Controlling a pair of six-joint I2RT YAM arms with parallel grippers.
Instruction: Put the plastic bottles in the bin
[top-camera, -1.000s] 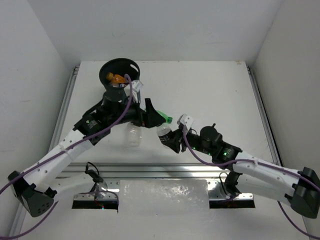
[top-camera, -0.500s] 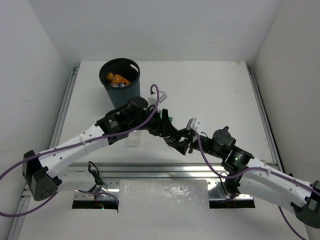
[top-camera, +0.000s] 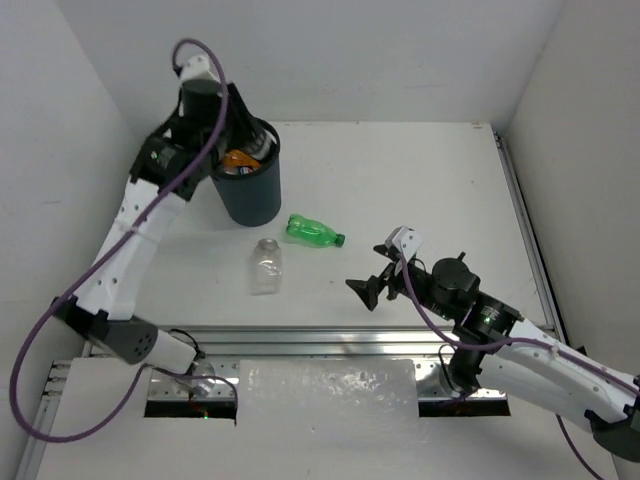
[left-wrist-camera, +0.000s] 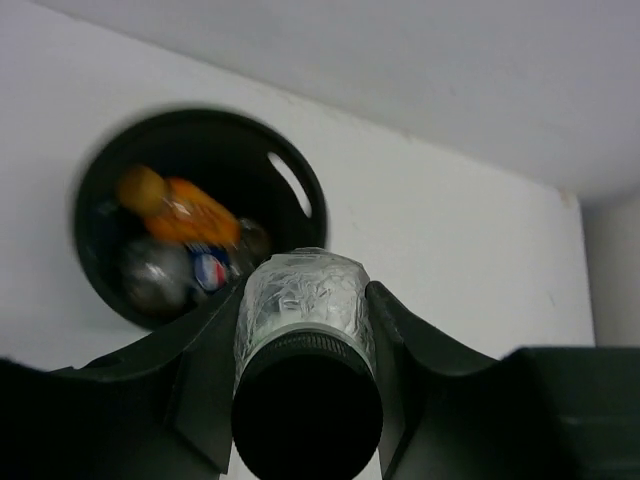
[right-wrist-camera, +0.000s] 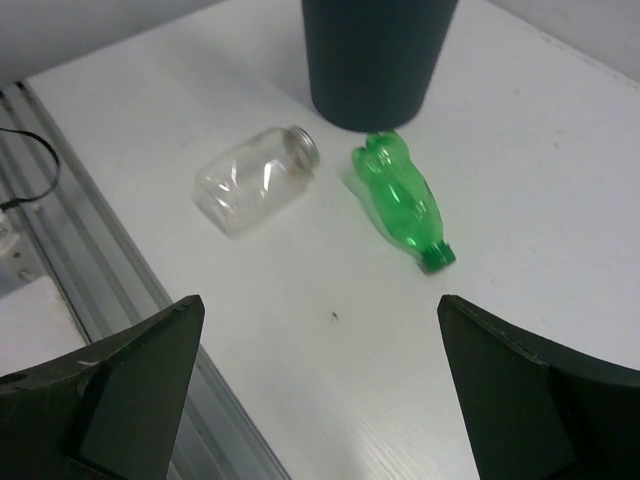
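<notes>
The left end effector (left-wrist-camera: 305, 290) is pinched on a black-capped clear bottle (left-wrist-camera: 300, 335), one finger pressed against each side of its crinkled body with the cap toward the wrist camera. That grip leaves the bottle's far end free to fall away once the fingers part. The arm is raised high at the far left so that this load hangs above the bin (top-camera: 248, 195), whose open mouth shows just beyond the bottle in the wrist view. The height looks chosen to clear the rim. The bottle seems to sit over the near-right part of the opening and not its centre, so a short reach further in would likely make the drop safer. Inside the bin lies an orange bottle (left-wrist-camera: 185, 215) among other pieces too blurred to name, so part of the job appears done. Two bottles remain on the surface (top-camera: 420, 180). A green bottle (right-wrist-camera: 400, 198) lies on its side just right of the bin's base, its cap pointing right in the top view. A plain clear bottle (right-wrist-camera: 255, 180) lies on its side to its near left, apart from it. The right end effector (top-camera: 375, 288) hovers near and to the right of them with its fingers (right-wrist-camera: 130, 390) spread wide and nothing between them. It faces both bottles, and I judge it ready to take the green one.
</notes>
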